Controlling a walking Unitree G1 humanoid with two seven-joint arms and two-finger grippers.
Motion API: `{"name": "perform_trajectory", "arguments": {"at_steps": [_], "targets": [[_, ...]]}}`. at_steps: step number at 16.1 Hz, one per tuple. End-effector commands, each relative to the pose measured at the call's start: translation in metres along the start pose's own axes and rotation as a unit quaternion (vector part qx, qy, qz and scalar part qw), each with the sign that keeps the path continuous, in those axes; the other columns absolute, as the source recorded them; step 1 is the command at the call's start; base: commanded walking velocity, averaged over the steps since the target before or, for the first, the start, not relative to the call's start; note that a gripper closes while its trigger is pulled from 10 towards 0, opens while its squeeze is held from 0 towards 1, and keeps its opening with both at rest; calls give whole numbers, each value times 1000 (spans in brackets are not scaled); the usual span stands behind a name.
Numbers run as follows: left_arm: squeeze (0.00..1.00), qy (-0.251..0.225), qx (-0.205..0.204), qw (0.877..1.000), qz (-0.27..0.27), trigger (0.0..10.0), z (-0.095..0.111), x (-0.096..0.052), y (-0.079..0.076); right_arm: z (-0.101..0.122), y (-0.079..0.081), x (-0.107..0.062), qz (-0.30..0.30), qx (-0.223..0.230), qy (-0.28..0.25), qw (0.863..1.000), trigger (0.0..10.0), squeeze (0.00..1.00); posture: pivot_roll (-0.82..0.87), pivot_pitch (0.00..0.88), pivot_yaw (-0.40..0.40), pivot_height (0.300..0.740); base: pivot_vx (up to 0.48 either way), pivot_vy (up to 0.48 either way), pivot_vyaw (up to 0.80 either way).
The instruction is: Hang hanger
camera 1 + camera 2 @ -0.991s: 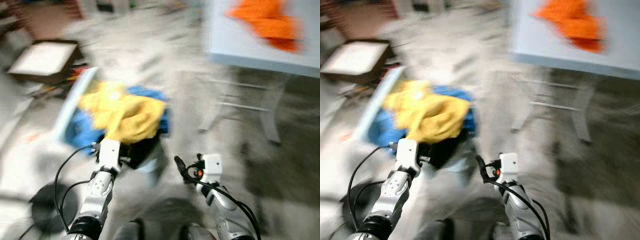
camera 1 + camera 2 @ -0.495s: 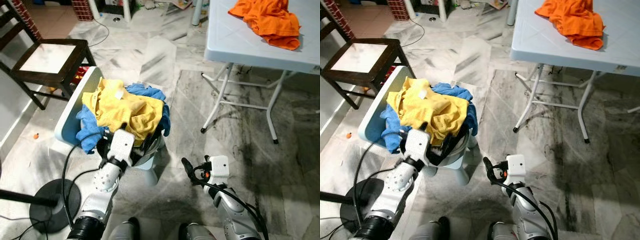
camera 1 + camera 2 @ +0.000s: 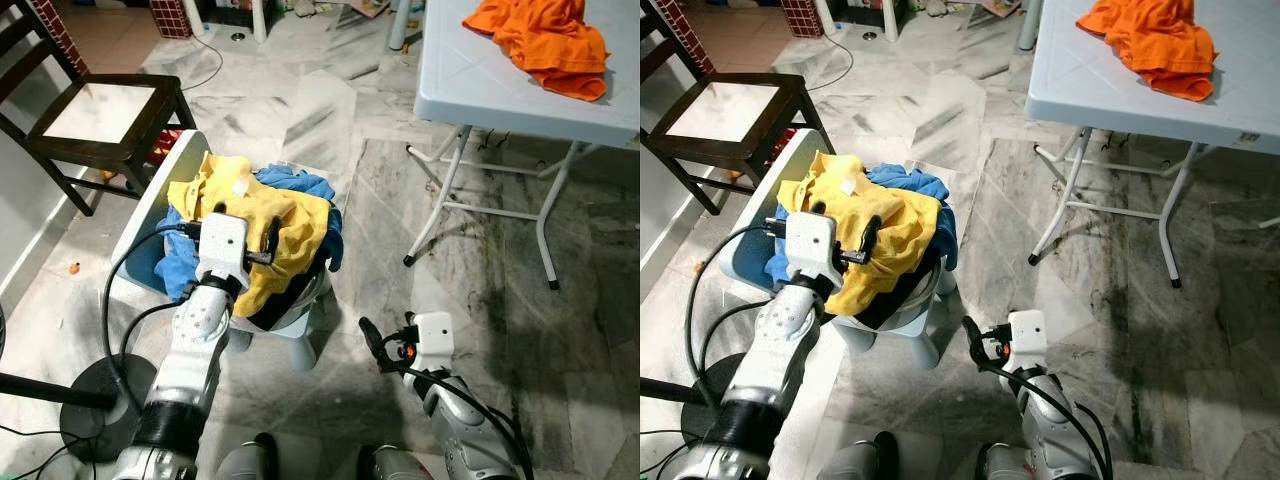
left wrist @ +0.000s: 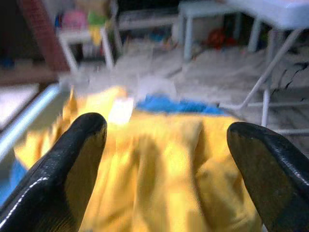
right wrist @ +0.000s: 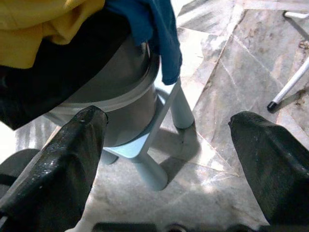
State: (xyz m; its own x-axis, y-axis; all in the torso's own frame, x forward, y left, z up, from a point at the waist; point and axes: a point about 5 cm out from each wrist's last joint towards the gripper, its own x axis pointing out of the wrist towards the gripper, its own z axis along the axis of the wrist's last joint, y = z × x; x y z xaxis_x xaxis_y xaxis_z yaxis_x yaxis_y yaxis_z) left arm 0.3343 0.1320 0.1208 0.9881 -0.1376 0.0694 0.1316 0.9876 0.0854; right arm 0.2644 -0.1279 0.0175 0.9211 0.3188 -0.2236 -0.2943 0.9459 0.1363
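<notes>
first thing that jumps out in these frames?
The heap of clothes: a yellow garment on top of blue cloth, piled in a basket on a pale stool on the floor. The left gripper hovers right over the yellow garment, fingers open. Next, the orange garment lying on the white folding table ahead to the right; the right gripper hangs low, open.

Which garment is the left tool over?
The yellow shirt atop the basket pile; the open left tool hovers above it. Blue cloth lies behind, orange one on the table.
</notes>
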Motion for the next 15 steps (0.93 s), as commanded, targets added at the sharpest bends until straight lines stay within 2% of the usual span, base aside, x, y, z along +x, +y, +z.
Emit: {"name": "perform_trajectory", "arguments": {"at_steps": [1,4,7,8,9,10,15], "targets": [[0,35,-19,999,26,10000,-12,4,4,-4,8,-4,23,-8,8,1000,10000,0,-50,243,-5,740,0,0,0],[0,81,-52,994,41,10000,-20,15,3,0,17,-11,66,-10,-1,998,10000,0,-80,248,-5,740,0,0,0],[0,97,-66,992,44,10000,-22,21,2,6,16,-11,71,-16,-10,997,10000,0,-89,248,0,740,0,0,0],[0,103,-75,991,51,8627,-22,25,3,7,16,-10,70,-19,-12,997,10000,0,-89,248,1,740,0,0,0],[0,103,-75,991,52,4824,-21,26,3,7,16,-10,70,-19,-12,997,10000,0,-89,249,3,740,0,0,0],[0,97,-75,991,55,0,-19,29,6,7,18,-11,71,-20,-10,997,10000,0,-87,250,4,740,0,0,0],[0,74,-72,993,64,0,-15,31,14,4,18,-13,71,-21,-2,997,10000,0,-83,250,1,740,0,0,0]]}}
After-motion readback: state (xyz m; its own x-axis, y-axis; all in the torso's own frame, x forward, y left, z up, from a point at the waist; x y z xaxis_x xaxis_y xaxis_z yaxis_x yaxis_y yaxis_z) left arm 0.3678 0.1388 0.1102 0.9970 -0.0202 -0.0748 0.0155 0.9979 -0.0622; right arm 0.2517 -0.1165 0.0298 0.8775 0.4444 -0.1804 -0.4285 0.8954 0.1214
